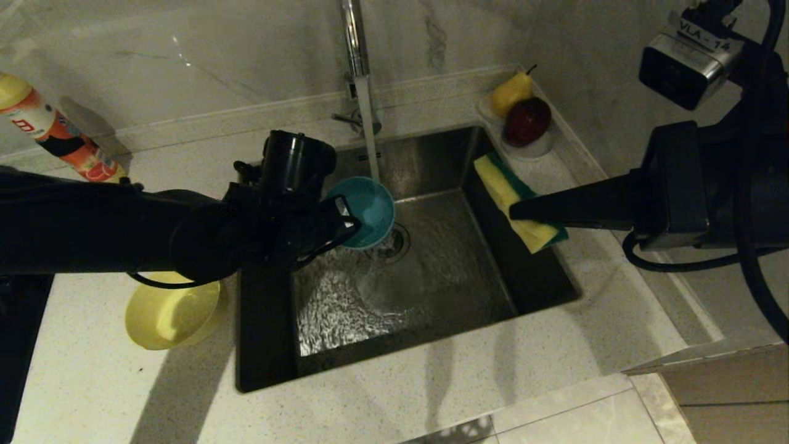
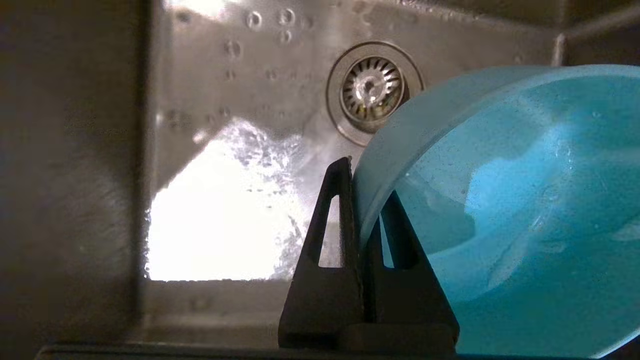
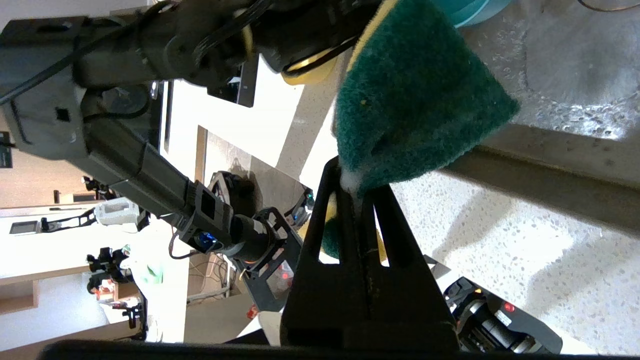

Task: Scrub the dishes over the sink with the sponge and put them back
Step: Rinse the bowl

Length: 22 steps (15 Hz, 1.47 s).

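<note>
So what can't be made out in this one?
- Pink bowl: in no view.
- Yellow bowl: the left arm hides its far side in the head view.
- Bottle: its label is too small to read, and the arm covers its base.
- Blue bowl held by the left gripper: the right wrist view cuts off the bowl.

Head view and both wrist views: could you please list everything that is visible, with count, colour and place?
Sink: one, steel, set in the counter, water on its floor.
Tap: one, chrome, behind the sink.
Blue bowl: one, held tilted over the sink.
Yellow bowl: one, on the counter left of the sink.
Sponge: one, yellow with green face, over the sink's right rim.
Fruit dish: one, white, back right corner, bearing a yellow pear and a dark red fruit.
Bottle: one, orange and white, far left.
Left gripper: shut on the blue bowl's rim.
Right gripper: shut on the sponge.
</note>
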Motion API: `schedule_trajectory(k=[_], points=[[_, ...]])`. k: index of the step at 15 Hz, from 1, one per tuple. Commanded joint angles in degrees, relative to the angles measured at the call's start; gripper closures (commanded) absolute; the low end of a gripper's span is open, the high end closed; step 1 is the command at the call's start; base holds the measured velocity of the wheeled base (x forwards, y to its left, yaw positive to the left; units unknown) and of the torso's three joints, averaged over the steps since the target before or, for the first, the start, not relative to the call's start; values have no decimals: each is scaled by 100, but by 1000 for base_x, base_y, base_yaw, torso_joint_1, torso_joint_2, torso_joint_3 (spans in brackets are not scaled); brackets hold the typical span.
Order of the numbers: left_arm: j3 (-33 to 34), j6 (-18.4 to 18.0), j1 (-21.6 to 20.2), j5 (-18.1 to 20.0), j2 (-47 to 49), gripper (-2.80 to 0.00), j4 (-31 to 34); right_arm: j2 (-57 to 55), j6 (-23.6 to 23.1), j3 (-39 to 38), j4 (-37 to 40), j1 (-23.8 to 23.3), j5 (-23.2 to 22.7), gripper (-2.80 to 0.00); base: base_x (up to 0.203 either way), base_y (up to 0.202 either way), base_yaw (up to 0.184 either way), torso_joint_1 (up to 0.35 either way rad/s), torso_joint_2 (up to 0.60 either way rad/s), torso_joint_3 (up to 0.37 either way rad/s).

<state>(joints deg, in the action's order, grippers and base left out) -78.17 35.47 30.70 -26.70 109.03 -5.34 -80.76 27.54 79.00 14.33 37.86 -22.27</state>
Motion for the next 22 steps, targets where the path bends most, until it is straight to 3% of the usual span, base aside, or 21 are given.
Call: schedule_trajectory(k=[1, 6, 13, 17, 22], points=[[-297, 30, -2, -19, 359, 0, -3, -10, 16, -34, 8, -4, -14, 0, 0, 0, 0, 0, 0, 0], [-442, 52, -2, -19, 440, 0, 56, -10, 15, -34, 17, 2, -14, 0, 0, 0, 0, 0, 0, 0], [-366, 389, -109, -11, 285, 0, 590, -1, 15, -113, -1, 2, -14, 0, 0, 0, 0, 0, 0, 0], [-357, 592, -169, 358, 163, 0, 1007, -18, 15, -113, -9, 10, -14, 0, 0, 0, 0, 0, 0, 0], [-401, 601, -248, 358, 207, 0, 1035, -18, 15, -104, -9, 8, -5, 0, 0, 0, 0, 0, 0, 0]])
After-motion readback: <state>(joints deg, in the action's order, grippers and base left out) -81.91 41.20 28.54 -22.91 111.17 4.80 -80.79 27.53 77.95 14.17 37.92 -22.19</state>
